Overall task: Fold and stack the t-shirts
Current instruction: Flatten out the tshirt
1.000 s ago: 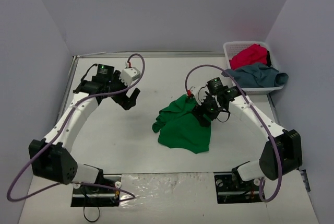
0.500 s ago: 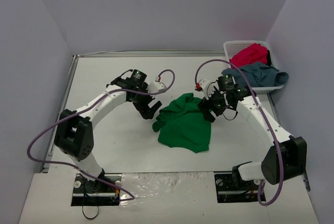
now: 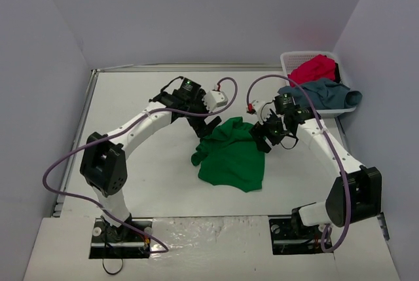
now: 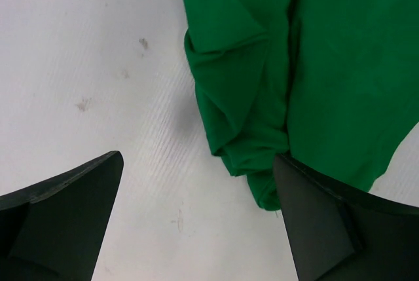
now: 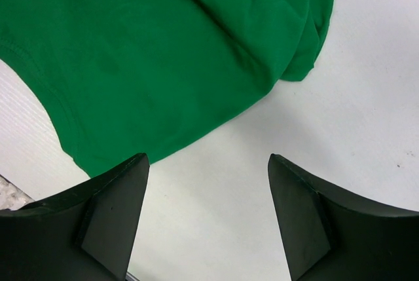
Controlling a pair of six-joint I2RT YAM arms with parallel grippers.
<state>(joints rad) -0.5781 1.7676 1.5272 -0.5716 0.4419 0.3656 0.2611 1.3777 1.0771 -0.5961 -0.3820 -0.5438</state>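
Your green t-shirt (image 3: 230, 156) lies crumpled on the table (image 3: 144, 163), roughly midway between the two arms. It is not spread flat. The far part is bunched into folds, and a rumpled lobe sticks out on its left side.

Your left claw (image 3: 208, 126) hangs over the far left corner of that shirt. In the left wrist view its jaws stand wide apart and grip nothing. Between them you see bare table and the rolled, bunched edge of the green cloth. One jaw is over bare table and the other overlaps the cloth. You cannot tell from these views whether it touches the cloth.

Your right claw (image 3: 265, 138) hangs at the shirt's far right edge. In the right wrist view its jaws are also spread wide and empty. Only bare table shows between them, and the hemmed edge of the green cloth lies just beyond the tips, close to one jaw.

The white basket (image 3: 288, 60) stands in the far right corner of the table, well apart from the green shirt. Your red t-shirt (image 3: 313, 69) is heaped inside it. Your grey-blue t-shirt (image 3: 322, 93) lies just in front of the red one, draped over the basket's near rim and spilling past its right side. Neither claw is near these two.
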